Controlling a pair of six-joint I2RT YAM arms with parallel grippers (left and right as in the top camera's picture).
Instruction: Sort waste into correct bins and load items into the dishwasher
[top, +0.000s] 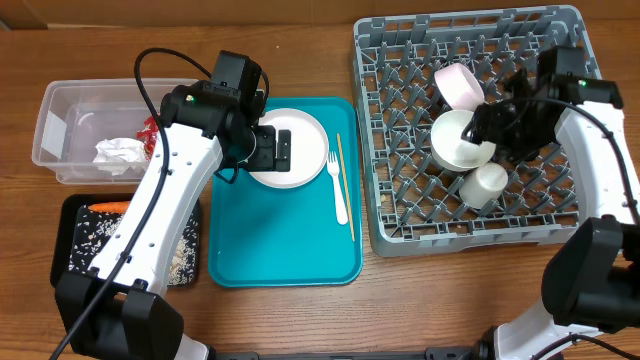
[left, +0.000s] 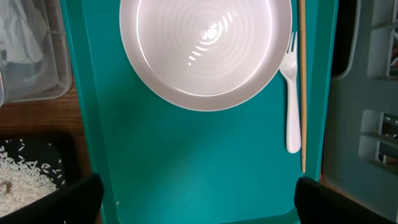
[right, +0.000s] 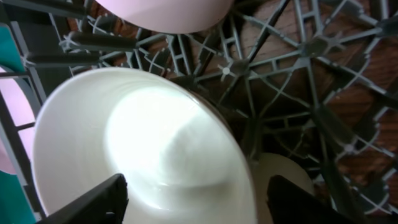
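My left gripper (top: 272, 150) hangs open over the white plate (top: 290, 148) on the teal tray (top: 285, 250). In the left wrist view the plate (left: 205, 50) lies ahead of my open left gripper (left: 199, 205), with the white fork (left: 291, 93) and the thin wooden stick (left: 303, 81) to its right. My right gripper (top: 490, 130) is over the grey dish rack (top: 470, 235), at a white bowl (top: 458, 140). Its fingers stand wide apart above that bowl (right: 143, 149). A pink bowl (top: 458, 85) and a small white cup (top: 487, 183) sit in the rack beside it.
The clear tub (top: 60, 110) at the left holds a red wrapper (top: 150, 128) and a crumpled napkin (top: 120, 152). The black tray (top: 70, 240) below it holds a carrot (top: 105, 207) and rice scraps (top: 100, 235). My left arm crosses above both bins.
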